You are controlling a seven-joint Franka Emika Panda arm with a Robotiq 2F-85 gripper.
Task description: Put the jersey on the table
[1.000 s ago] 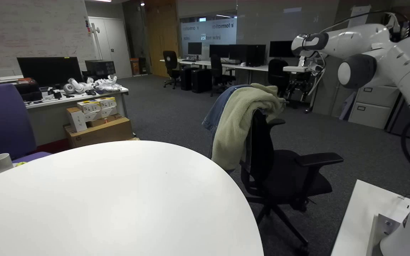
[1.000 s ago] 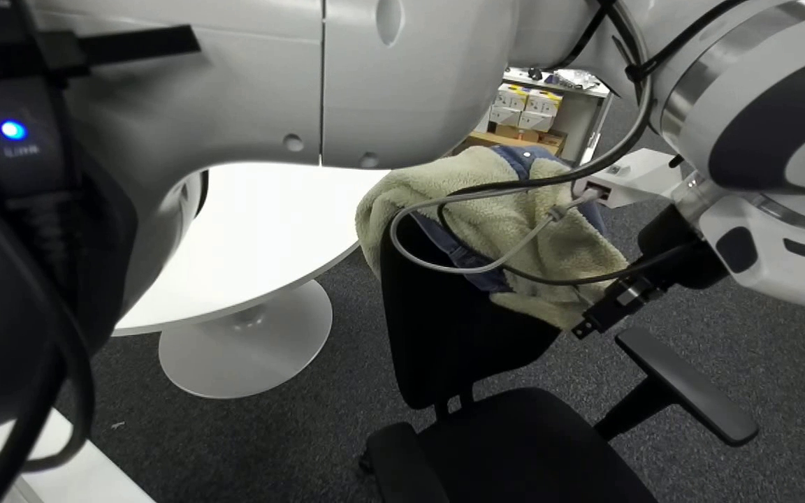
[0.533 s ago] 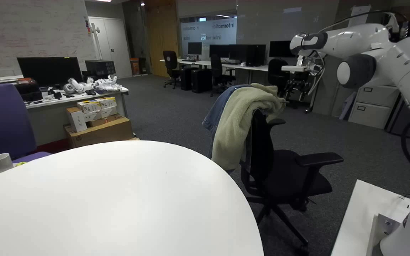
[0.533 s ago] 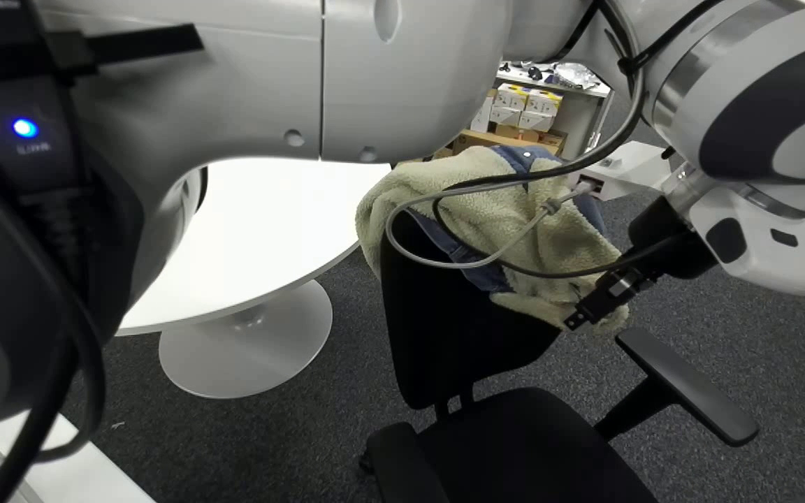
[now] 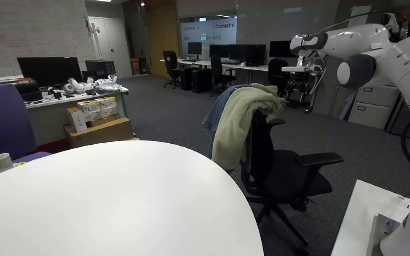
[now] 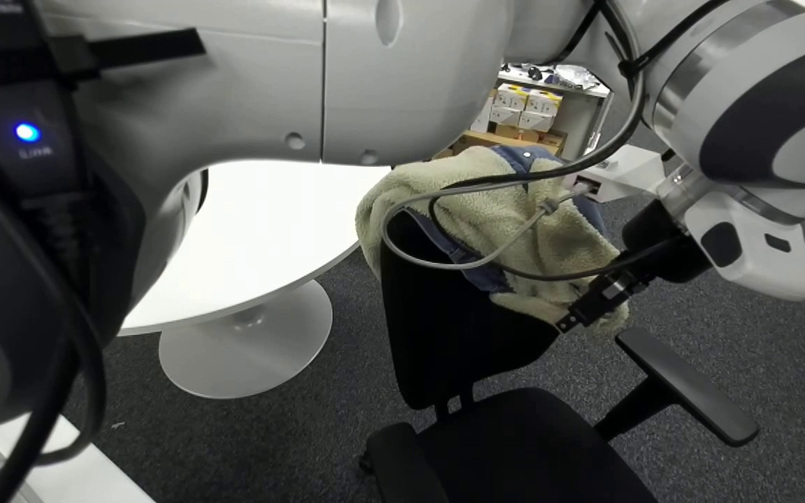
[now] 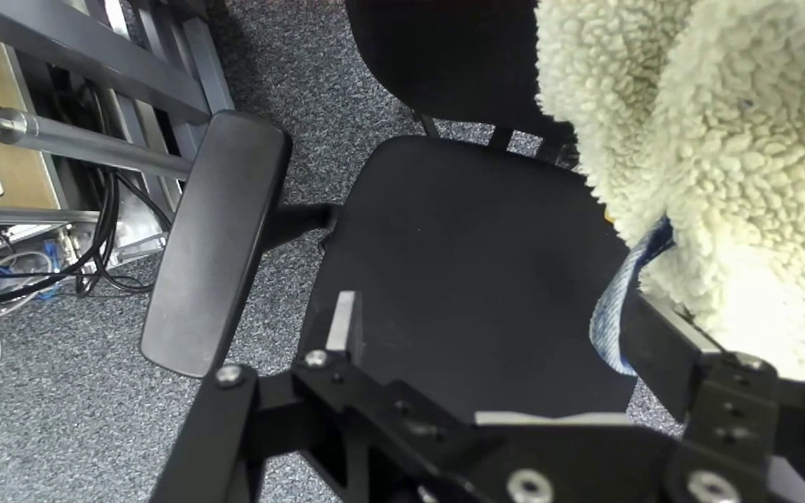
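Observation:
The jersey, blue denim with cream fleecy lining, hangs over the chair's backrest in both exterior views. In the wrist view the jersey fills the upper right. The round white table stands beside the chair and also shows in an exterior view. My gripper is open, fingers wide apart. Its right finger is beside the jersey's fleece, and a denim edge shows at that finger's inner side. Nothing is seen clamped. In an exterior view the gripper is at the jersey's lower hanging end.
The black office chair has armrests on both sides; one armrest is close to the gripper. Cables loop from the arm in front of the jersey. A paper cup stands beyond the table's far left edge, by a purple chair.
The gripper has shifted slightly toward the jersey and the chair's backrest. The jersey, chair and table have not moved.

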